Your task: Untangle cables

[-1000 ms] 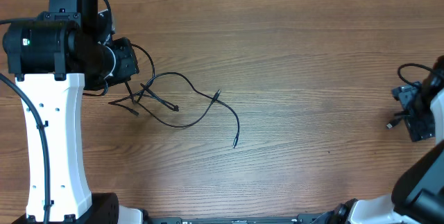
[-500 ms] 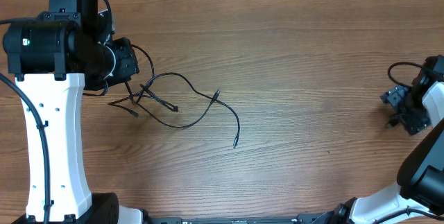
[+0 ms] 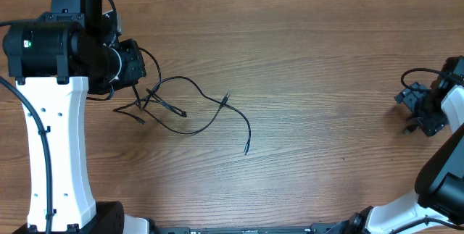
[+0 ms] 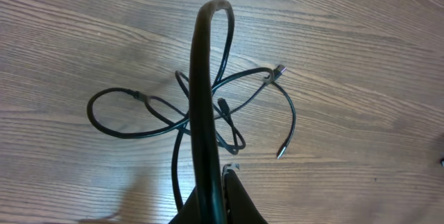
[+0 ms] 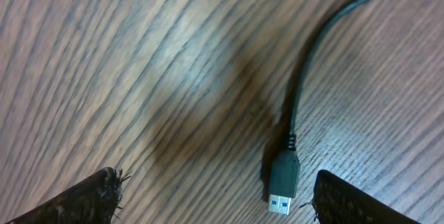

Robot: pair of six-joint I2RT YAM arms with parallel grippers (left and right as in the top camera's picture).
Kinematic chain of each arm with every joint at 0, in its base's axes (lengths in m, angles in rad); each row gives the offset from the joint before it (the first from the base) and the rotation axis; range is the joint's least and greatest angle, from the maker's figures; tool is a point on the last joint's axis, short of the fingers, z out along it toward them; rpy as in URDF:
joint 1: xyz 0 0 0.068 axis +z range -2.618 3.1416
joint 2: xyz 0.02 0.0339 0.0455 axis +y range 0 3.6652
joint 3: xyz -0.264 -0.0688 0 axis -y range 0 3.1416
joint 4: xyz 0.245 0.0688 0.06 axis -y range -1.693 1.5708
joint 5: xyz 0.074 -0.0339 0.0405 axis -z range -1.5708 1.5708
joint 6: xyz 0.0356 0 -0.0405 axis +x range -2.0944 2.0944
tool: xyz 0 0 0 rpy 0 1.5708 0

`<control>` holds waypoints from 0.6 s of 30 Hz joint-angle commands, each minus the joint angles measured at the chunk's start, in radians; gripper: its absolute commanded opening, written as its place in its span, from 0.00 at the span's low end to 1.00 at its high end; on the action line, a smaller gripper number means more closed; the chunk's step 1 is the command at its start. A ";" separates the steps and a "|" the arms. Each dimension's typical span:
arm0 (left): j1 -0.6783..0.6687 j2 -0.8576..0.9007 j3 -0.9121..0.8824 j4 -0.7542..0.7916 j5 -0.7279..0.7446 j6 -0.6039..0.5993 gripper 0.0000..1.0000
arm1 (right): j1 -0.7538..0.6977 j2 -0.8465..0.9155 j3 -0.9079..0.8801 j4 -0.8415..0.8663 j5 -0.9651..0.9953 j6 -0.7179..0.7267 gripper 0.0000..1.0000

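The cables (image 3: 168,106) lie tangled at the table's left, and one strand runs out to a plug end (image 3: 246,149). In the left wrist view my left gripper (image 4: 218,184) is shut on one black cable (image 4: 202,78), which rises in a tall loop above the tangle (image 4: 208,116). A silvery plug (image 4: 279,70) shows to the right of that loop. At the far right my right gripper (image 3: 409,114) stands open. A separate black cable's USB plug (image 5: 283,182) lies on the wood between its fingers (image 5: 350,200), nearer the right one and untouched.
The left arm's white column (image 3: 58,147) and black wrist housing (image 3: 51,46) cover the table's left edge. The right arm's base (image 3: 435,198) fills the lower right corner. Bare wood (image 3: 326,96) spans the stretch between the tangle and the right gripper.
My right gripper has moved left, in from the table's edge, over the USB plug, and its jaws have narrowed slightly. The left gripper and the tangle have not moved.
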 commanded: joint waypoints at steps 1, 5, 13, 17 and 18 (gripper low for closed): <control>-0.004 -0.025 0.002 -0.002 0.018 0.012 0.05 | 0.001 -0.002 -0.027 0.017 0.037 0.079 0.87; -0.004 -0.025 0.002 -0.002 0.017 0.012 0.05 | 0.000 -0.002 -0.077 0.061 0.037 0.092 0.87; -0.004 -0.025 0.002 -0.002 0.017 0.012 0.06 | 0.000 -0.002 -0.144 0.141 0.037 0.105 0.50; -0.004 -0.025 0.002 -0.002 0.017 0.012 0.05 | -0.001 -0.002 -0.144 0.150 0.037 0.105 0.28; -0.004 -0.025 0.002 -0.002 0.017 0.012 0.05 | -0.001 -0.002 -0.144 0.152 0.037 0.105 0.31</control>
